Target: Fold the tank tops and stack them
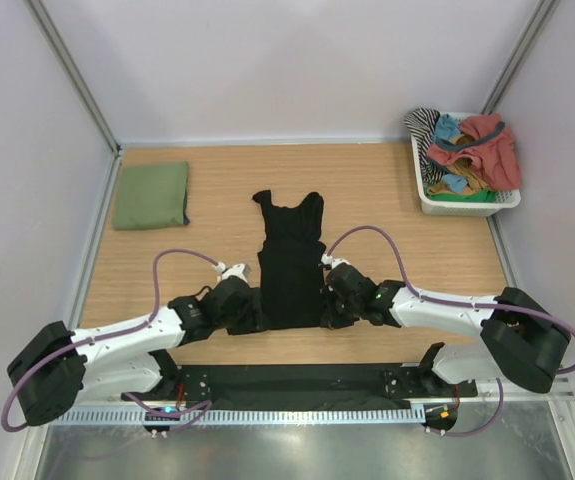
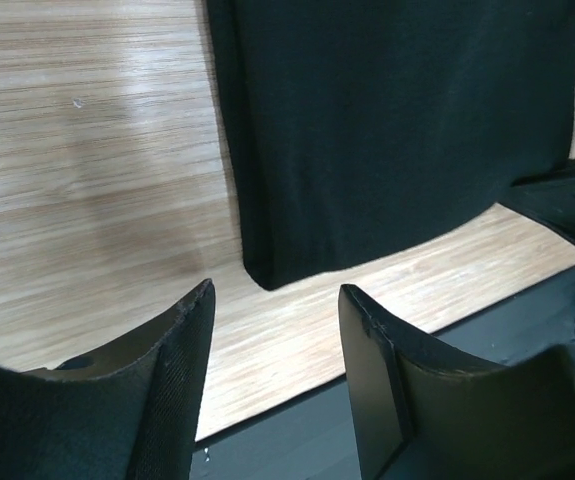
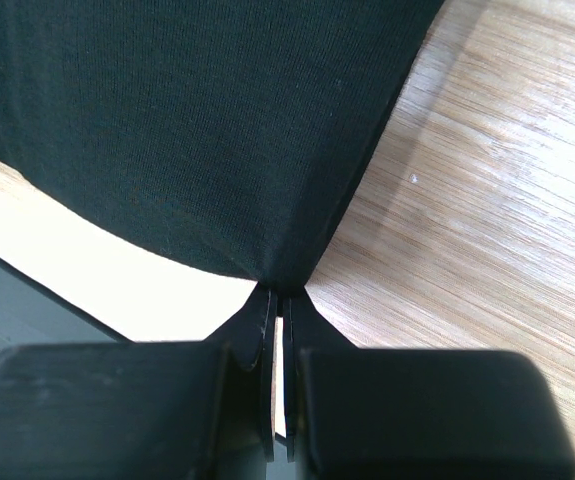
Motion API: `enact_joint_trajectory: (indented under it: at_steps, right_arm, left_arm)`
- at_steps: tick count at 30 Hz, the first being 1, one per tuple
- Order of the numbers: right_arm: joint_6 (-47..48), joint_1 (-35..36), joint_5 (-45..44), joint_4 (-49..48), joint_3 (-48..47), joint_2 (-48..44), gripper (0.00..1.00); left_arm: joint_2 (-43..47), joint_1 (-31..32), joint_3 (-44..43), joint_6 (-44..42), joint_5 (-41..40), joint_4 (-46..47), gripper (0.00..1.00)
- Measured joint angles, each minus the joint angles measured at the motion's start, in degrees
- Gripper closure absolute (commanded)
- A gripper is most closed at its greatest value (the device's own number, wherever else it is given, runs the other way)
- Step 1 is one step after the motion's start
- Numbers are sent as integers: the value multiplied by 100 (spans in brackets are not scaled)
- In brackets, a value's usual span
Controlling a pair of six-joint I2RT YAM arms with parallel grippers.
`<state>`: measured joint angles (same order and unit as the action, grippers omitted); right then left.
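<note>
Green comes first: a soft olive green tank top (image 1: 151,195) lies folded in a neat square at the far left of the light brown wooden surface (image 1: 397,200), near the back corner. It is well apart from both arms.

Next comes the left claw (image 1: 250,308), black and low over the wood, just beside the bottom left part of the plain black tank top (image 1: 290,262). Seen from the left wrist, the left claw (image 2: 277,300) stands partly wide, with only bare wood between its two fingers (image 2: 177,360). The bottom left corner of the black tank top (image 2: 397,130) lies just past the tips and does not touch them.

The black tank top lies flat in the middle of the surface, in a long, narrow shape. Its straps point to the back wall and its bottom edge is close to the arms.

The right claw (image 1: 329,308) sits at the bottom right corner of that top. Seen from the right wrist, the right claw (image 3: 277,300) is pinched tight, and the corner of the black tank top (image 3: 187,130) is caught between its tips.

At the far right, by the back corner, stands a white plastic basket (image 1: 464,207). A heap of red, blue and striped clothes (image 1: 472,150) fills it.
</note>
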<state>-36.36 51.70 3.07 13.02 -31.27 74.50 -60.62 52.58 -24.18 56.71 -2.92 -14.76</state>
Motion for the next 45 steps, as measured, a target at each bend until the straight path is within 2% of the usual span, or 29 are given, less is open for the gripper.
enact_joint_trajectory:
  at_steps: [5,7,8,10,11,18,27,32,39,45]
  right_arm:
    - [0,0,2,0,0,0,99]
    - [0,0,2,7,0,-2,99]
    - [0,0,2,15,0,-7,99]
    - [0,2,4,61,0,-37,99]
    - [0,9,4,85,0,-63,99]
    - [-24,291,-83,632,-79,-546,99]
    - [-68,481,-409,1639,-940,-1565,99]
    - [-68,494,-597,2170,-1259,-1705,99]
    - [-55,494,-922,2892,-2332,-1858,99]
    - [-79,496,-927,2997,-2260,-1965,98]
  left_arm:
    - [-387,28,2,98,37,262,51]
    - [-474,31,2,149,46,396,59]
    - [-529,31,2,177,50,446,73]
    - [-640,33,2,192,57,520,88]
    - [-695,37,2,212,68,518,100]
    - [-468,240,-81,184,153,129,100]
    - [660,459,-1104,186,94,-1047,100]
    - [931,485,-1408,197,13,-1504,100]
    - [1292,485,-1849,313,-87,-1952,100]
    - [1526,492,-1858,455,-90,-2048,100]
